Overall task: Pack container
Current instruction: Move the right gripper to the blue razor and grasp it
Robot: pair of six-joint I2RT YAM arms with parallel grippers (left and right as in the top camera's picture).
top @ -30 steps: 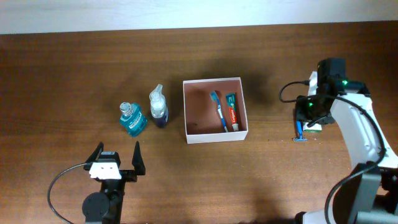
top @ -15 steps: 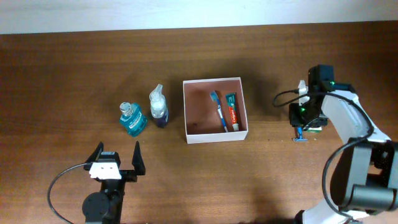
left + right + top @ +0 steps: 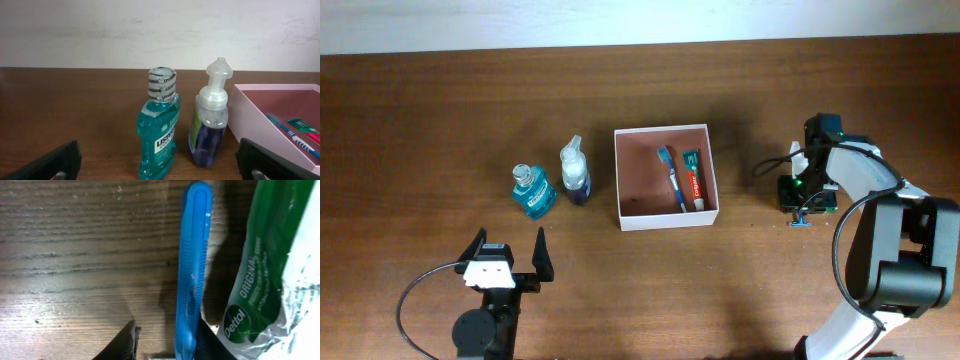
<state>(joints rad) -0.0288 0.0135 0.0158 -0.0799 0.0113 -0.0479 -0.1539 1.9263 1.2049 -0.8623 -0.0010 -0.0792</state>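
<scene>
The container (image 3: 640, 176), a shallow white-walled box with a reddish-brown floor, sits mid-table and holds a blue toothbrush (image 3: 673, 180) and a toothpaste tube (image 3: 693, 180). Its near wall (image 3: 250, 115) shows at the right of the left wrist view. A blue razor (image 3: 802, 216) lies right of the box. My right gripper (image 3: 803, 196) is low over it. In the right wrist view the razor handle (image 3: 194, 265) runs between the fingers of my right gripper (image 3: 167, 336). One finger touches it and a gap remains at the other. My left gripper (image 3: 507, 252) stands wide open near the front edge.
A teal mouthwash bottle (image 3: 531, 192) (image 3: 160, 130) and a clear pump bottle (image 3: 576, 175) (image 3: 210, 125) stand upright left of the box, ahead of the left gripper. A green and white Dettol packet (image 3: 270, 265) lies right beside the razor.
My right arm has swung in and lowered onto the razor, and its jaws have narrowed around the handle. The left arm has stayed still.
</scene>
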